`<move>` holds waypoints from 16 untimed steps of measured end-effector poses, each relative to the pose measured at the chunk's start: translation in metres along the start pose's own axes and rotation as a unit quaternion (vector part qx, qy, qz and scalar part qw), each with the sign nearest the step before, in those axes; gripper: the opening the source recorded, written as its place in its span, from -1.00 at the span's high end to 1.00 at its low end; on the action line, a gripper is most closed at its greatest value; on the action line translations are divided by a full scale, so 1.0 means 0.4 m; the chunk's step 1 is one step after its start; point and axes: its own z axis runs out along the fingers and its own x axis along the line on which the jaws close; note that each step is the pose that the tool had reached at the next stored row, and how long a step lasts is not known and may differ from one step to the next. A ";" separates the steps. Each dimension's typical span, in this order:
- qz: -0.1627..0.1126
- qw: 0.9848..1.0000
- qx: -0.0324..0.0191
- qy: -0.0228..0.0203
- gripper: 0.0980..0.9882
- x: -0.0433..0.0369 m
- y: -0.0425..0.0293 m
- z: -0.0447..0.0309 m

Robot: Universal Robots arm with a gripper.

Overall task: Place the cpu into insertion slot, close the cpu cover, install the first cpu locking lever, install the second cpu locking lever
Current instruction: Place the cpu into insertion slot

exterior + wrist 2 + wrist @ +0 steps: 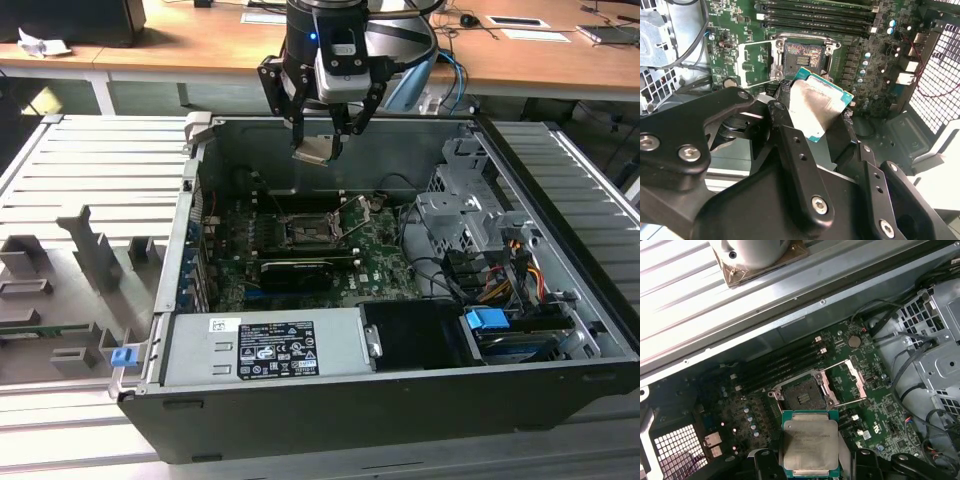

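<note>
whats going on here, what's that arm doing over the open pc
The robot arm's gripper holds the cpu between its fingers, above the open computer case. On the green motherboard below, the insertion slot is empty, and the cpu cover is swung open beside it. The chip is not yet in the socket.

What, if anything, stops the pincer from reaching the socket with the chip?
Probably nothing, so yes. The pincer holds the chip above the open case. The socket lies bare below, its metal cover is swung open to one side, and the space between looks free.
</note>
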 end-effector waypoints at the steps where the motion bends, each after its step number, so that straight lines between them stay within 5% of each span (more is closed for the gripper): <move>1: 0.001 1.000 0.000 0.000 0.03 0.000 0.000 0.000; 16: 0.013 1.000 0.000 -0.001 0.03 0.000 0.000 0.000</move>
